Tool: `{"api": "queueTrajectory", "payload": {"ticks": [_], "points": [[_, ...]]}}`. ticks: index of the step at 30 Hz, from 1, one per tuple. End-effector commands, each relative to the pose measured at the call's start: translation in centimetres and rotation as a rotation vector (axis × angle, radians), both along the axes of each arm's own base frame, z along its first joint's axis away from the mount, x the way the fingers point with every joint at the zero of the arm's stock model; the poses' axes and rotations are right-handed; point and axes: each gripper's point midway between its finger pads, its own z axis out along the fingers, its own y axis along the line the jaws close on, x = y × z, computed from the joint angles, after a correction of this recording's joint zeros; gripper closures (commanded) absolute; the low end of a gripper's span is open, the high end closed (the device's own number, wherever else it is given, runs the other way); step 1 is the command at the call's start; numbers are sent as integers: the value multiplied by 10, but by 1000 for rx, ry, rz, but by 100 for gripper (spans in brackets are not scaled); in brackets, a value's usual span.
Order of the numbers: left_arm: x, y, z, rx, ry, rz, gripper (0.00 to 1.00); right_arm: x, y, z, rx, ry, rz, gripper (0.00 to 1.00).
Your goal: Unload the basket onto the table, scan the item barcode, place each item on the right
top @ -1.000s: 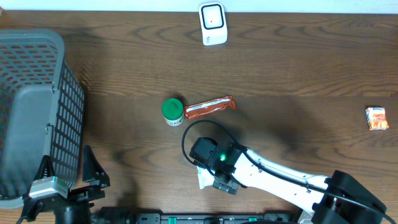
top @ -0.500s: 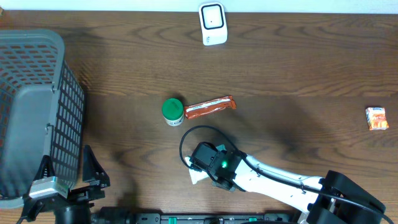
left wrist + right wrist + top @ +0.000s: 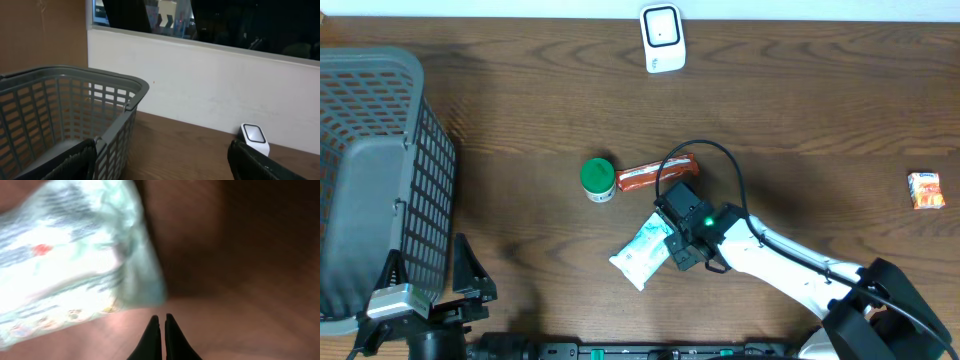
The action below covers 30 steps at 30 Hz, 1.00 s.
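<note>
Now, right end effector (image 3: 161, 319) pinched together beside pale packet (image 3: 640, 253), left end effector (image 3: 162, 150) apart.

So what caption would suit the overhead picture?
Right arm's shut fingers beside a pale green plastic packet on the brown wooden table, white boxy scanner beyond.
</note>
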Motion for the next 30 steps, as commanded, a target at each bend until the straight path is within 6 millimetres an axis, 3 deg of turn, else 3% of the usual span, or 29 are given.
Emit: {"api": "queueTrajectory", "payload": {"ticks": [1, 4, 8, 15, 20, 25, 30], "points": [[-1, 1, 0, 16, -3, 5, 16, -30, 38, 27, 158, 93, 6, 99], [-1, 1, 0, 16, -3, 5, 16, -62, 50, 15, 142, 133, 42, 98], [-1, 1, 0, 16, -3, 5, 16, -82, 53, -9, 78, 148, 51, 99], [-1, 1, 0, 16, -3, 5, 16, -82, 54, -40, 20, 170, 45, 98], [-1, 1, 0, 16, -3, 5, 16, -75, 64, -38, 59, 151, 62, 99], [-1, 1, 0, 16, -3, 5, 16, -49, 71, -30, 118, 118, 22, 99], [-1, 1, 0, 16, -3, 5, 16, 22, 111, 6, 374, -6, -155, 99]]}}
